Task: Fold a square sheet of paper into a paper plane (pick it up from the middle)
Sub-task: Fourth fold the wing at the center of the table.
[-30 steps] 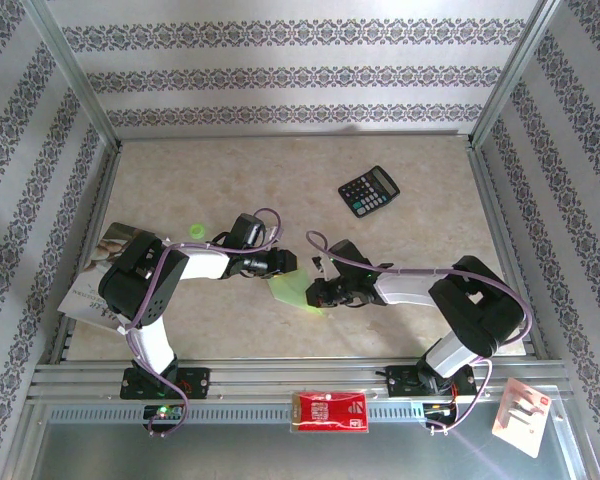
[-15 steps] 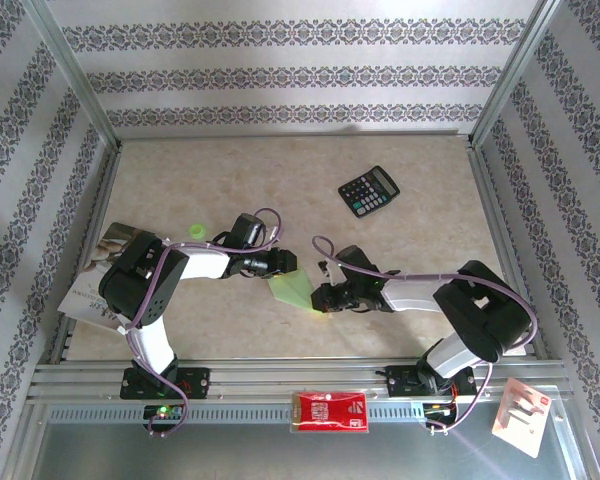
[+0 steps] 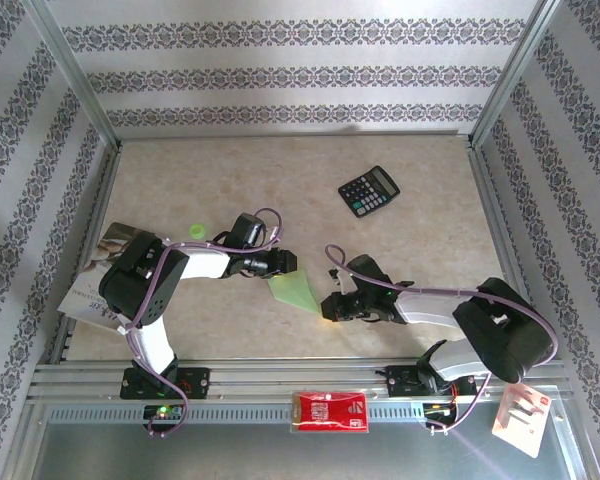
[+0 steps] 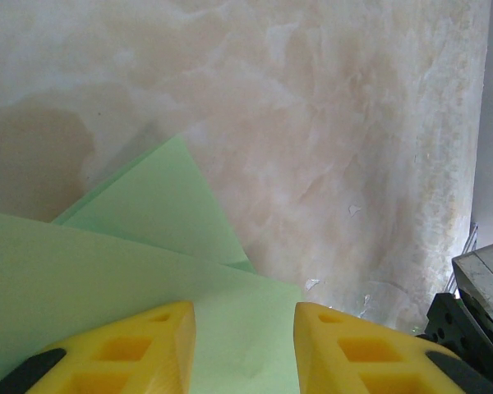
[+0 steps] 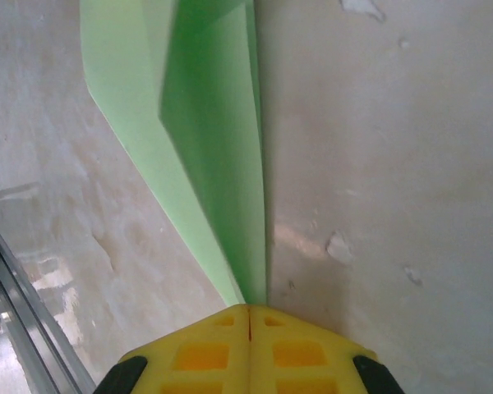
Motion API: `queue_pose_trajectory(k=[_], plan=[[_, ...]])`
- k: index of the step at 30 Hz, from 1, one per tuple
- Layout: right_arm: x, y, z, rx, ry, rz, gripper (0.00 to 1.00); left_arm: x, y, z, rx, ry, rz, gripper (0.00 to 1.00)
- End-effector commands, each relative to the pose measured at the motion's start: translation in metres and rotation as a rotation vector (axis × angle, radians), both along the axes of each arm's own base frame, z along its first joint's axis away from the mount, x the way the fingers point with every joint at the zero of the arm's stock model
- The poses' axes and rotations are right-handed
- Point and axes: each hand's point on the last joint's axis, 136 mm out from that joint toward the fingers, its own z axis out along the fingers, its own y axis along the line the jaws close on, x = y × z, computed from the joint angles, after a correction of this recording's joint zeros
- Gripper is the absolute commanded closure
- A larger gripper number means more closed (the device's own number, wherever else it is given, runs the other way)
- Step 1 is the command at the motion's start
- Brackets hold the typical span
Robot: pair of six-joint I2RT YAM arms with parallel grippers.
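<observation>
One calculator (image 3: pixel 369 191) well beyond the paper plane (image 3: pixel 292 292); red-and-white packet (image 3: pixel 330 410) nearside.

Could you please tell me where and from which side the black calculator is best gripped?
Probably from straight above, at mid-length, with the jaws closing on its two long edges: the calculator lies flat, turned diagonally, both edges free.

Striped wallpaper (image 3: pixel 280 75) with dark floral bands closes in your work cell at the back and on both flanks, framed by bare aluminium posts (image 3: pixel 70 72). Before you lies a beige, marble-patterned tabletop (image 3: pixel 230 170), scuffed and flecked white in the wrist views. It is evenly lit, with slotted metal rails (image 3: pixel 280 377) along its near edge.
</observation>
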Motion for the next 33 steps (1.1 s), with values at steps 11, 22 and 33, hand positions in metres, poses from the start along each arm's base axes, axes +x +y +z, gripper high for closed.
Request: queue_pose_trajectory(k=[11,22,33], plan=[[0.016,0.017,0.053,0.040,-0.070,-0.001,0.97,-0.014,0.023,-0.038,0.123,0.099,0.026,0.63],[0.041,0.057,0.034,0.029,-0.054,0.066,0.98,-0.013,0.022,-0.036,0.122,0.096,0.025,0.63],[0.021,0.027,0.001,-0.027,0.031,0.045,0.98,-0.013,0.022,-0.036,0.124,0.095,0.023,0.63]])
